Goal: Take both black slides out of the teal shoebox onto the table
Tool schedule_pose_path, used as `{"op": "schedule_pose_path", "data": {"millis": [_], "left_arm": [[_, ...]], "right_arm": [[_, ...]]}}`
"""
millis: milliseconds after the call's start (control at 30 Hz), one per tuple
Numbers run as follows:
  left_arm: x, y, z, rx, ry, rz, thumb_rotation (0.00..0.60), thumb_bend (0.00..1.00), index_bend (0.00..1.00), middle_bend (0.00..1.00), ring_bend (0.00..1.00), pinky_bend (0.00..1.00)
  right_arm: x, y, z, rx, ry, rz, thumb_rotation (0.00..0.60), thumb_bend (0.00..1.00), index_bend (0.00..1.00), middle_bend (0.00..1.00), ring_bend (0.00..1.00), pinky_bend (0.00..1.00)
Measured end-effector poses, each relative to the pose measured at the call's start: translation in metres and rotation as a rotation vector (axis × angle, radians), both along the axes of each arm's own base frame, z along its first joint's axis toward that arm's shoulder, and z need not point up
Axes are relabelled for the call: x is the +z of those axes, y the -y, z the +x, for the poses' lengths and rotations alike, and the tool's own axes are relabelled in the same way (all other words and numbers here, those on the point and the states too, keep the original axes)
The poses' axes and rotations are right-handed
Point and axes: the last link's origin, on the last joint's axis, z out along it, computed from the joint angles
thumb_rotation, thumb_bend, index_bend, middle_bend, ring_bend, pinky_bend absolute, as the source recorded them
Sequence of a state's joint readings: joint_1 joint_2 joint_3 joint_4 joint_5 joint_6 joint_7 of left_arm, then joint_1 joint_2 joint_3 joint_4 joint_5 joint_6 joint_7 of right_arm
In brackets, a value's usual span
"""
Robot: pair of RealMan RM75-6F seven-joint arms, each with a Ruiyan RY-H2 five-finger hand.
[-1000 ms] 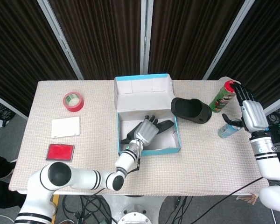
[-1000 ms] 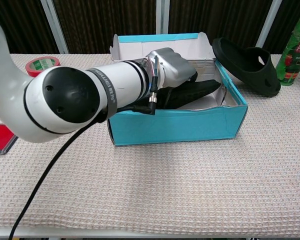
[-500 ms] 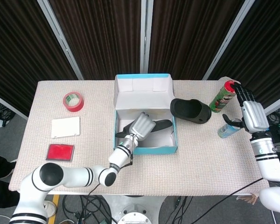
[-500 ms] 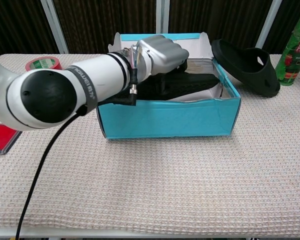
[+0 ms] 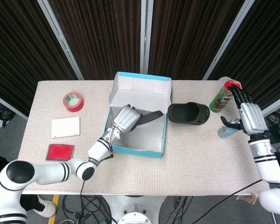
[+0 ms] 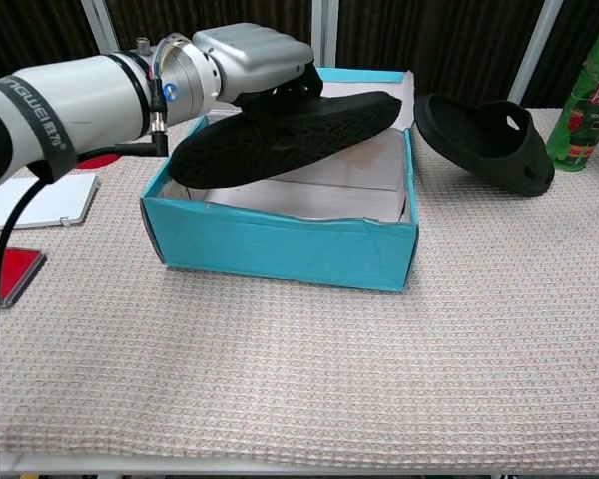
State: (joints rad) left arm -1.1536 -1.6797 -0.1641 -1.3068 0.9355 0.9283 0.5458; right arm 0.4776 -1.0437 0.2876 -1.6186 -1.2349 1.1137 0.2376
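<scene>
Cloth (image 6: 309, 379) with a woven texture covers the near part of the table, and on it the teal shoebox (image 6: 280, 247) sits skewed, its near wall running at a slant in the chest view. Just above the open box the left hand (image 6: 248, 58) holds one black slide (image 6: 290, 130), fingers wrapped over its strap, so the shoe hangs sole-down with its ribbed tread showing, tilted, clear of the white paper lining inside. From the head view the same hand (image 5: 125, 117) sits over the left half of the box (image 5: 140, 150), the slide (image 5: 148, 116) pointing toward the right wall.

At the left edge lie a red flat case (image 5: 60, 152) nearest, a white card (image 5: 65, 127) behind it, and a roll of red tape (image 5: 73, 101) further back.

Right of the box, apart from it, the second black slide (image 6: 484, 140) rests on the table. Past that, near the right edge, the right hand (image 5: 246, 114) hovers with fingers spread and nothing in it, beside a small blue bottle (image 5: 225, 130) and a green can (image 5: 220, 97) with a red lid. The box's raised lid (image 5: 142, 85) stands at the far side, before dark curtains (image 5: 98, 37).
</scene>
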Motion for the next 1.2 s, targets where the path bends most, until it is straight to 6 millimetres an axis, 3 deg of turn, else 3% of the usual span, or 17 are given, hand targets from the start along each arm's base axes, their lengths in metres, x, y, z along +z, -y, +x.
{"op": "schedule_pose_path", "data": {"millis": [133,333,500,667,833,967,1200], "left_arm": [[0.014,0.001,-0.005,0.039,0.081,0.007,0.600,0.42,0.53,0.58,0.47,0.44],[0.069,-0.002,-0.020,0.103,0.315,0.094,0.600,0.42,0.53,0.57,0.47,0.44],[0.118,-0.005,-0.063,0.214,0.389,0.190,0.600,0.41,0.52,0.55,0.47,0.44],[0.139,-0.005,-0.123,0.412,0.380,0.264,0.600,0.41,0.51,0.54,0.47,0.44],[0.145,-0.008,-0.178,0.555,0.260,0.350,0.600,0.41,0.49,0.52,0.46,0.43],[0.133,-0.006,-0.215,0.656,0.151,0.346,0.600,0.39,0.43,0.46,0.41,0.41],[0.104,0.002,-0.215,0.739,0.158,0.191,0.600,0.18,0.17,0.28,0.24,0.35]], "right_arm": [[0.002,-0.001,-0.001,0.001,-0.003,-0.003,0.600,0.20,0.00,0.00,0.00,0.00],[0.004,-0.004,0.000,0.010,0.002,-0.008,0.600,0.20,0.00,0.00,0.00,0.00],[0.004,-0.006,0.000,0.020,0.002,-0.001,0.600,0.20,0.00,0.00,0.00,0.00],[0.003,-0.008,-0.001,0.028,0.000,0.004,0.600,0.20,0.00,0.00,0.00,0.00],[-0.001,-0.011,-0.001,0.039,-0.001,0.012,0.600,0.20,0.00,0.00,0.00,0.00],[-0.002,-0.013,-0.002,0.037,0.001,0.015,0.600,0.20,0.00,0.00,0.00,0.00],[-0.001,-0.015,-0.005,0.027,-0.003,0.008,0.600,0.20,0.00,0.00,0.00,0.00]]}}
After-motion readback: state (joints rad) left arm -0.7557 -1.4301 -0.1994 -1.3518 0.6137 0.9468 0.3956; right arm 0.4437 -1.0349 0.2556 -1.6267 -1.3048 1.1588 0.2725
